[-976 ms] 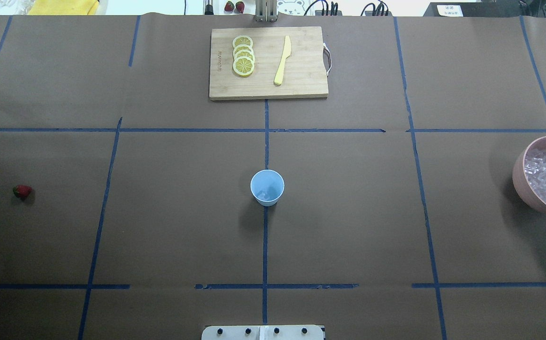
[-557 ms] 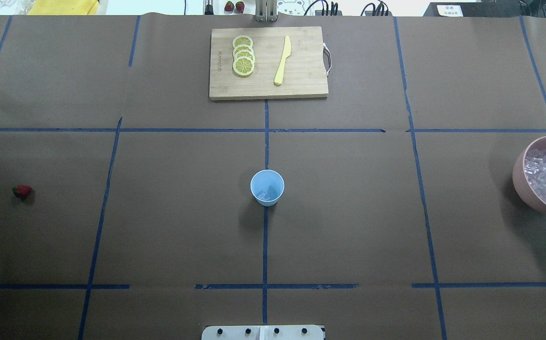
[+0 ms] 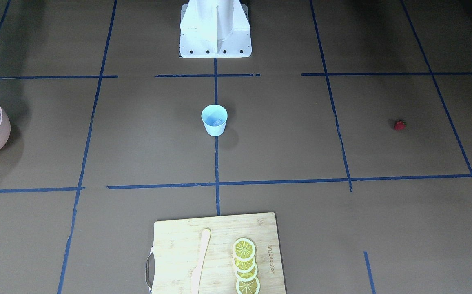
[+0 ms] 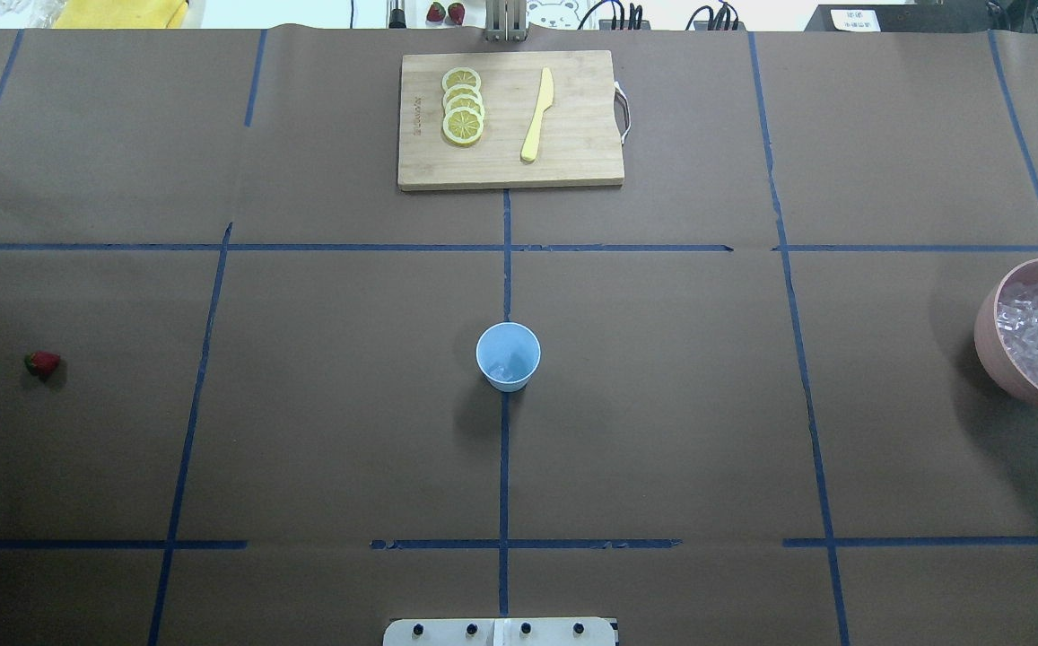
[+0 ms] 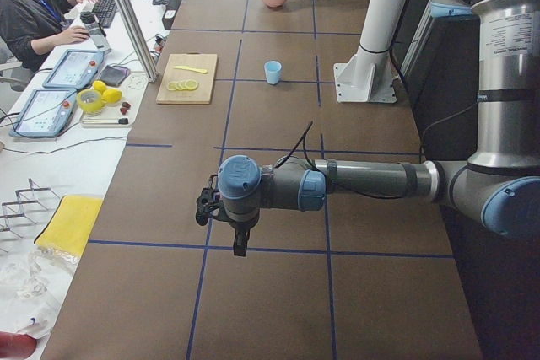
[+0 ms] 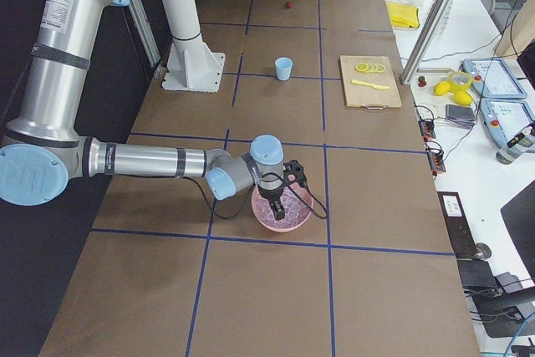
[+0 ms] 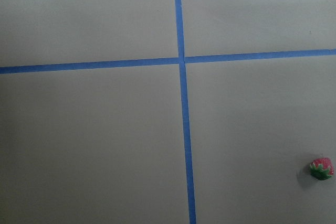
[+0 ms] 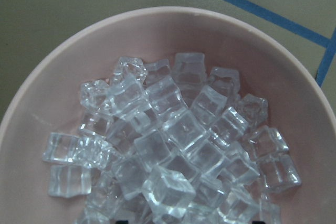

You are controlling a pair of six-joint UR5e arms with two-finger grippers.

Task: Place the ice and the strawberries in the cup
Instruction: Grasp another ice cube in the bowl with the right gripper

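Right gripper (image 6: 279,206) being held over ice (image 8: 173,145) in a bowl (image 4: 987,336) at the counter's right edge.
Its jaws are being held spread, with nothing gripped. The cup (image 4: 508,356) is being seen upright mid-counter, a little ice inside. The strawberry (image 4: 42,362) is being seen near the left edge, with the left gripper (image 5: 240,249) being held above that side; its jaws cannot be judged.

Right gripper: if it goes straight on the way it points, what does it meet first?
Most likely the ice heaped in the pink bowl, directly below the right gripper. How far above it hangs is unclear.
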